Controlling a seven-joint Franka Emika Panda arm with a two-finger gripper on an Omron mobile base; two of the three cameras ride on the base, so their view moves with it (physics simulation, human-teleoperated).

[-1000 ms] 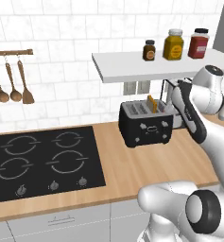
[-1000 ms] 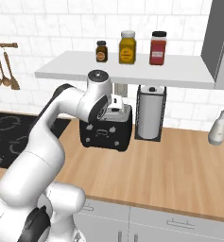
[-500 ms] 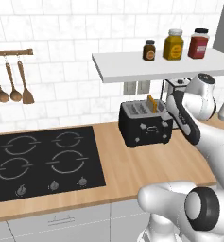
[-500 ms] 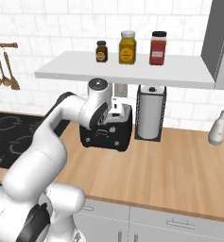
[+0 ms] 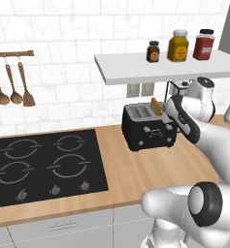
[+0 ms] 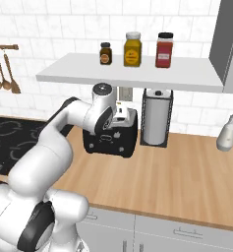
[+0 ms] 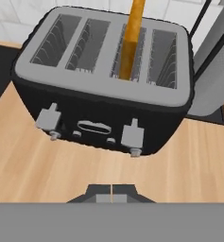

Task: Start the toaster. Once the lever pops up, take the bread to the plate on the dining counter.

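Both base views look forward and down at the toaster (image 5: 148, 127) from opposite sides; the hand view looks down closely.

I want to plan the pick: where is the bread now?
The bread stands upright in a slot on the right half of the toaster, sticking out above its top; in the left base view it shows beside the paper towel roll.

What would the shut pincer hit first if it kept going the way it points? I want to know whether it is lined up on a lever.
Probably the toaster, on its black front near the right-hand lever; depth is unclear.
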